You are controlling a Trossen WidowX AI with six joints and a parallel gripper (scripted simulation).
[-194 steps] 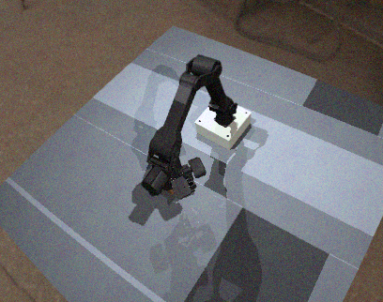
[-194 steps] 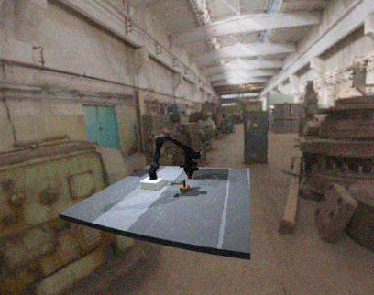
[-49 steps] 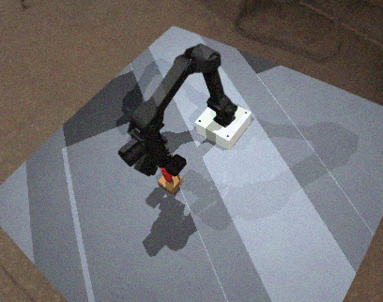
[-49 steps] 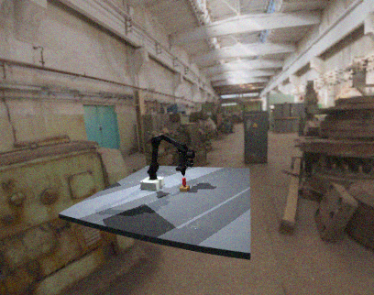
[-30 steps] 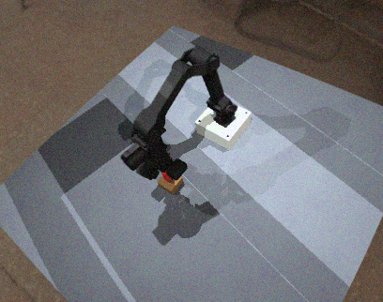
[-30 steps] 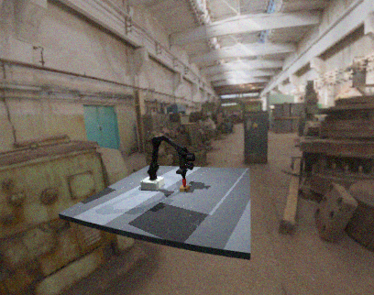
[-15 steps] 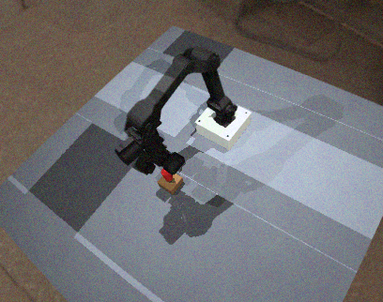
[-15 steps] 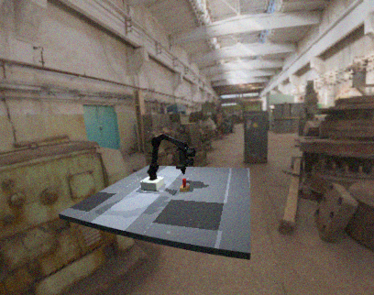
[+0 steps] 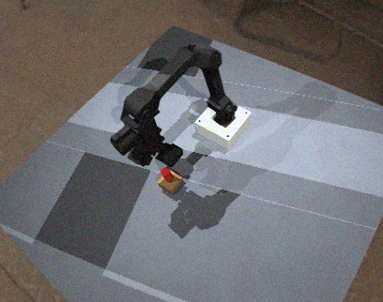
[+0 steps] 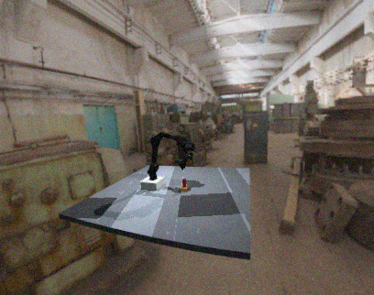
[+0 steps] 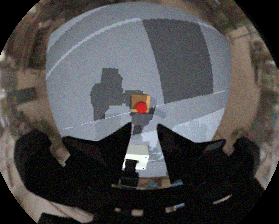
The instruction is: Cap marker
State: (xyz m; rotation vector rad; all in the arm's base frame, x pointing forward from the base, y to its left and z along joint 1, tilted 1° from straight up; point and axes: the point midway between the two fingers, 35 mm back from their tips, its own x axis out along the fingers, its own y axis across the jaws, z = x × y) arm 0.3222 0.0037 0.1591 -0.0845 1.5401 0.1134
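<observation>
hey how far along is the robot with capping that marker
Nearly finished, it seems. Done: the red cap sits atop the marker in the holder block, not loose on the table; whether it clicked fully cannot be seen. In hand: nothing; the gripper is open and raised clear above the cap. Left: moving the arm away.
</observation>
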